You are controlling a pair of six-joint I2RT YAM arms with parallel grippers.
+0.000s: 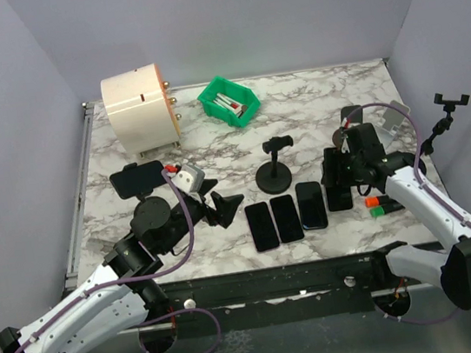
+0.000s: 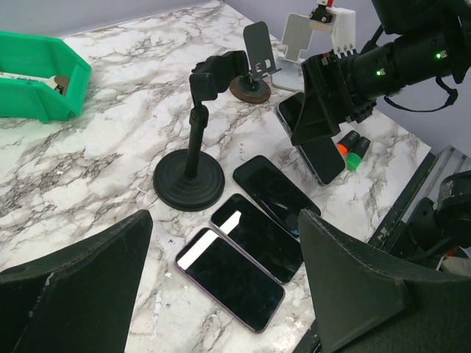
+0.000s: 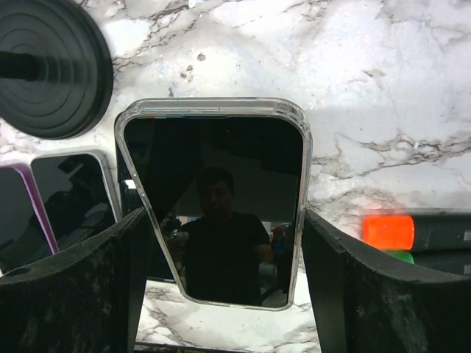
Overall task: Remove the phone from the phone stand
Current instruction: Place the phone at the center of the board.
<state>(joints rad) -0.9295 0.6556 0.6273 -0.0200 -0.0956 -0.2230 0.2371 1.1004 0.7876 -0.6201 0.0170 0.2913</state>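
Right wrist: clamping clear-cased black phone [image 3: 213, 184] in right gripper [image 3: 224, 283], already off black round-based stand [image 2: 189, 180]; judging only set-down remaining. Holding left gripper [image 2: 224, 246] spread, empty.

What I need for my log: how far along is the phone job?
Done: three phones lie flat before the empty middle stand. In hand: the right gripper is shut on a fourth phone beside that row. Left: a last phone sits on the left stand; the left gripper is open.
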